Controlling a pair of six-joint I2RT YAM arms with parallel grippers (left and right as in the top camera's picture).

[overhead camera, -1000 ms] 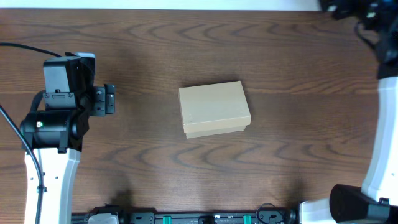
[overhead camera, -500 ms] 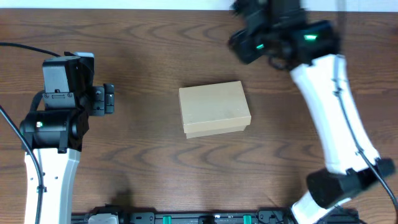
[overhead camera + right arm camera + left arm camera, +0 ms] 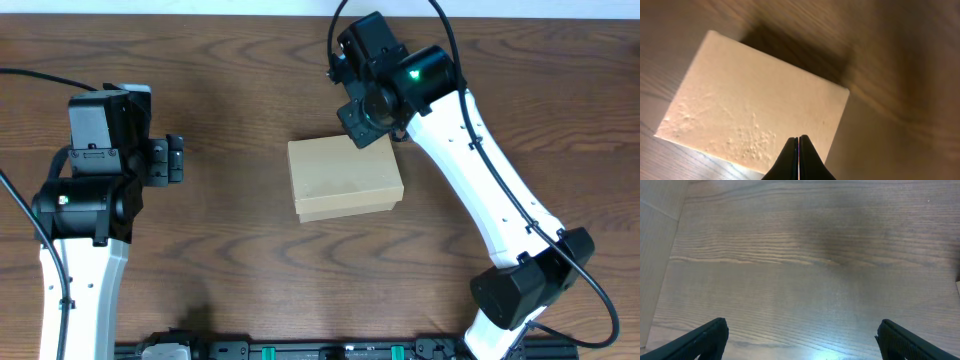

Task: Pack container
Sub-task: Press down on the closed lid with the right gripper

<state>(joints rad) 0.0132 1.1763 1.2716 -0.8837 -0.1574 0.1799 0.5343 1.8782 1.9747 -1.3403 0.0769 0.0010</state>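
The container (image 3: pixel 345 175), a plain tan cardboard box with its lid down, lies in the middle of the table. My right gripper (image 3: pixel 360 133) hovers over its far right corner. In the right wrist view the box (image 3: pixel 755 110) fills the left half, and my right gripper (image 3: pixel 798 139) is shut, its two dark tips pressed together with nothing between them, above the lid near an edge. My left gripper (image 3: pixel 176 160) rests well to the left of the box. In the left wrist view it (image 3: pixel 800 337) stands wide open over bare wood.
The dark wooden table (image 3: pixel 240 60) runs to a pale strip along the far edge. A black rail (image 3: pixel 300 350) with both arm bases lines the front edge. In the left wrist view a lighter surface (image 3: pixel 655 255) borders the table on the left.
My right arm has swung in from the far right corner to above the box's far edge, and its jaws have closed. The left arm and the box have not moved.
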